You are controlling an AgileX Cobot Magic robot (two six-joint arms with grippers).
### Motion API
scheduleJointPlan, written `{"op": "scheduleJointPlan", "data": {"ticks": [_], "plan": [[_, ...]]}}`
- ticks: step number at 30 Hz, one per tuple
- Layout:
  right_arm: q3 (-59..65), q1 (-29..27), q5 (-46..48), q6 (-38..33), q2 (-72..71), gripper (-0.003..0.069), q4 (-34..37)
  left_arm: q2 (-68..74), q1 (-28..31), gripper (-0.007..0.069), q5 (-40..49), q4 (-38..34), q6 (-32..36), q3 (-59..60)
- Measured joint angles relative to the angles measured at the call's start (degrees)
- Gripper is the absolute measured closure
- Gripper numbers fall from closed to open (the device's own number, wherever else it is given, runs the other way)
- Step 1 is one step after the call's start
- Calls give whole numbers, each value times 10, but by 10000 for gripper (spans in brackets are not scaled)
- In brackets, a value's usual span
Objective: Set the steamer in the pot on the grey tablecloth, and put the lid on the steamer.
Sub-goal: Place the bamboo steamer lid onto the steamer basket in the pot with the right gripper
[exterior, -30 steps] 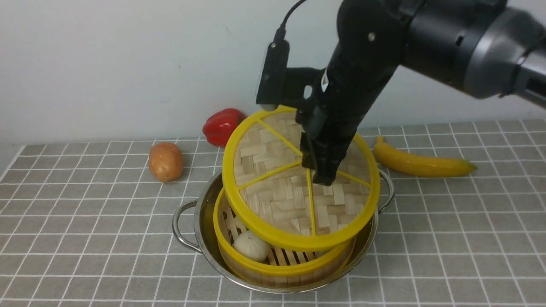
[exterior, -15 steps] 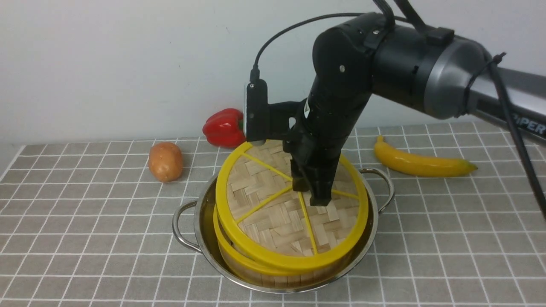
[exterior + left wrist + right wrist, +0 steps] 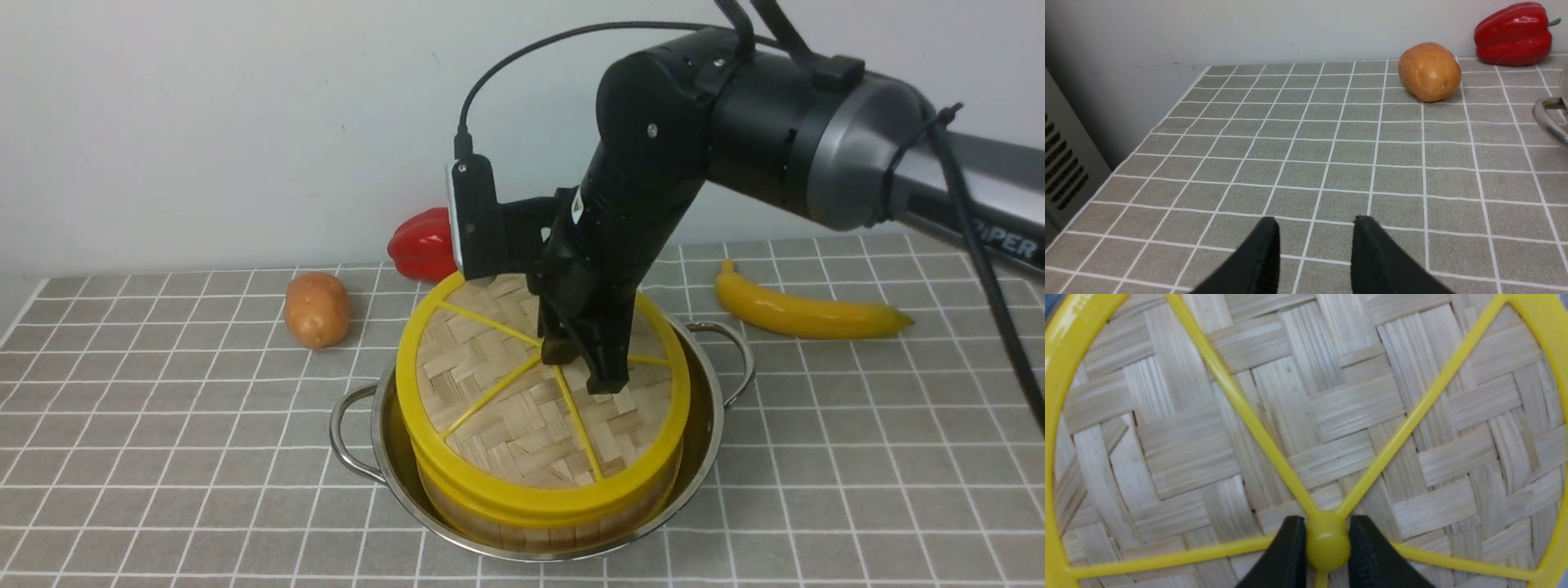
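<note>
In the front view, the pot (image 3: 707, 437) is standing on the grey tablecloth (image 3: 163, 425) near the middle of the table. The steamer (image 3: 522, 535) is sitting inside the pot, and the lid (image 3: 490, 400) is lying on top of it, covering its opening. The right arm is reaching in from the right, and the right hand (image 3: 581, 371) is pointing down onto the middle of the lid. Behind the pot, a potato (image 3: 317, 309) is lying to the left, a red bell pepper (image 3: 420, 245) is sitting close to the wall, and a banana (image 3: 804, 313) is lying to the right, all apart from the pot.

In the left wrist view, the left hand (image 3: 1314, 228) is hovering over bare grey tablecloth (image 3: 1290, 155) with its fingers (image 3: 1267, 245) standing apart and only cloth showing between them. The potato (image 3: 1429, 71) and the red bell pepper (image 3: 1513, 34) are lying farther off by the wall, and one looped handle of the pot (image 3: 1549, 120) is showing at the edge.

In the right wrist view, the woven lid (image 3: 1188, 449) is filling the picture. The right hand (image 3: 1327, 535) is clamping the round yellow hub (image 3: 1327, 545) where the spokes meet, one dark finger pressing on each side of it.
</note>
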Motion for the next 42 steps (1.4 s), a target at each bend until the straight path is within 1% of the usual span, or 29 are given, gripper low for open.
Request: {"op": "scheduleJointPlan", "data": {"ticks": [5, 15, 30, 42], "plan": [[0, 0, -7, -2, 11, 511, 0, 0, 0, 382, 0, 0, 0, 0], [0, 0, -27, -30, 28, 511, 2, 0, 0, 382, 0, 0, 0, 0], [0, 0, -32, -31, 30, 511, 0, 0, 0, 382, 0, 0, 0, 0], [0, 2, -23, -29, 21, 511, -22, 0, 0, 382, 0, 0, 0, 0]]}}
